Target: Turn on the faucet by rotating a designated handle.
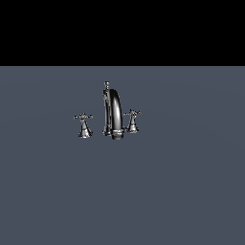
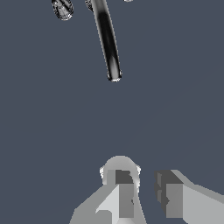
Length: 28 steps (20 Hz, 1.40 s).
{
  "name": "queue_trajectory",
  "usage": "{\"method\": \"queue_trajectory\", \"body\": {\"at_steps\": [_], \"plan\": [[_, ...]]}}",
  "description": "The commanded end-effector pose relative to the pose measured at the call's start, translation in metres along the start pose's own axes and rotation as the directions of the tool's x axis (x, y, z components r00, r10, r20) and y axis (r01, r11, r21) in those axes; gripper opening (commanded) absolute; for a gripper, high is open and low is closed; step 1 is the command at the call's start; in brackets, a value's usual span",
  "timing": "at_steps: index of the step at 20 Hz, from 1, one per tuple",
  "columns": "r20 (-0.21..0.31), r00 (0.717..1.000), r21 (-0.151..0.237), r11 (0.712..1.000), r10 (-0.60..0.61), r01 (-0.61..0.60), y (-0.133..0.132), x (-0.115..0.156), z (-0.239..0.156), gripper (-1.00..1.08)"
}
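The chrome faucet (image 1: 115,115) stands on the flat grey surface (image 1: 191,182). It has an arched spout (image 1: 116,107), a thin upright rod (image 1: 106,95) and two cross-topped handles, one at the exterior view's left (image 1: 83,125) and one at its right (image 1: 132,120). The arm and gripper do not show in the exterior view. In the wrist view the spout (image 2: 108,43) and part of one handle (image 2: 62,8) show well apart from my gripper (image 2: 146,192). Its fingers (image 2: 124,192) stand apart with nothing between them.
Only the plain grey surface (image 2: 175,109) lies around the faucet, under a black background in the exterior view.
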State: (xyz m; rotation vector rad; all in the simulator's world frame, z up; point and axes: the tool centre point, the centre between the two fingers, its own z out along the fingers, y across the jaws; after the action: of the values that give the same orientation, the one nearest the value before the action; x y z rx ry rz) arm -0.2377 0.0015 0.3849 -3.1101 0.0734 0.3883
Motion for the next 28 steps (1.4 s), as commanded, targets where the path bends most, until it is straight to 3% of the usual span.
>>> {"method": "queue_trajectory", "body": {"at_steps": [1,2,3,5,6,7,8,9,10,11,13,14,15,16,17,18,19,20,21,22,23,24,26,27,28], "plan": [[0.022,0.999,0.019,0.999,0.033,-0.034,0.009,0.012,0.016,-0.26],[-0.013,1.0,0.005,1.0,-0.023,0.023,-0.009,0.029,0.011,-0.33],[-0.044,0.999,0.045,0.999,0.004,-0.002,0.005,0.043,0.003,-0.29],[-0.005,0.997,0.065,0.995,0.071,-0.071,0.016,0.059,0.038,-0.28],[0.018,0.995,0.044,0.994,0.094,-0.095,0.013,0.065,0.058,-0.43],[-0.009,0.991,0.078,0.988,0.134,-0.133,0.012,0.081,0.052,-0.26],[-0.006,0.973,0.103,0.968,0.229,-0.227,0.039,0.094,0.059,-0.32],[-0.006,0.972,0.105,0.967,0.236,-0.234,0.042,0.094,0.059,-0.32],[-0.014,0.961,0.077,0.959,0.276,-0.274,0.055,0.105,0.068,-0.52],[-0.032,0.949,0.095,0.946,0.313,-0.309,0.062,0.119,0.068,-0.43],[-0.048,0.939,0.126,0.934,0.342,-0.334,0.041,0.148,0.078,0.0],[-0.051,0.916,0.13,0.912,0.397,-0.388,0.052,0.16,0.084,0.06],[-0.064,0.882,0.16,0.877,0.467,-0.453,0.071,0.175,0.086,0.15],[-0.058,0.872,0.168,0.866,0.486,-0.471,0.063,0.186,0.099,0.12],[-0.074,0.88,0.177,0.874,0.47,-0.452,0.044,0.203,0.1,0.28],[-0.071,0.847,0.192,0.84,0.528,-0.508,0.063,0.212,0.113,0.32],[-0.09,0.85,0.197,0.846,0.519,-0.496,0.045,0.228,0.112,0.55],[-0.091,0.805,0.175,0.806,0.586,-0.566,0.088,0.23,0.132,0.65],[-0.121,0.823,0.141,0.83,0.555,-0.539,0.08,0.242,0.141,0.6],[-0.129,0.772,0.181,0.781,0.622,-0.598,0.076,0.26,0.141,0.75],[-0.112,0.804,0.119,0.811,0.584,-0.573,0.058,0.253,0.175,0.37],[-0.169,0.812,0.159,0.829,0.558,-0.536,0.023,0.285,0.158,0.48],[-0.144,0.706,0.146,0.721,0.693,-0.677,0.117,0.274,0.185,0.51],[-0.179,0.69,0.182,0.713,0.702,-0.678,0.106,0.298,0.178,0.53],[-0.189,0.755,0.155,0.779,0.627,-0.608,0.095,0.305,0.191,0.56]]}}
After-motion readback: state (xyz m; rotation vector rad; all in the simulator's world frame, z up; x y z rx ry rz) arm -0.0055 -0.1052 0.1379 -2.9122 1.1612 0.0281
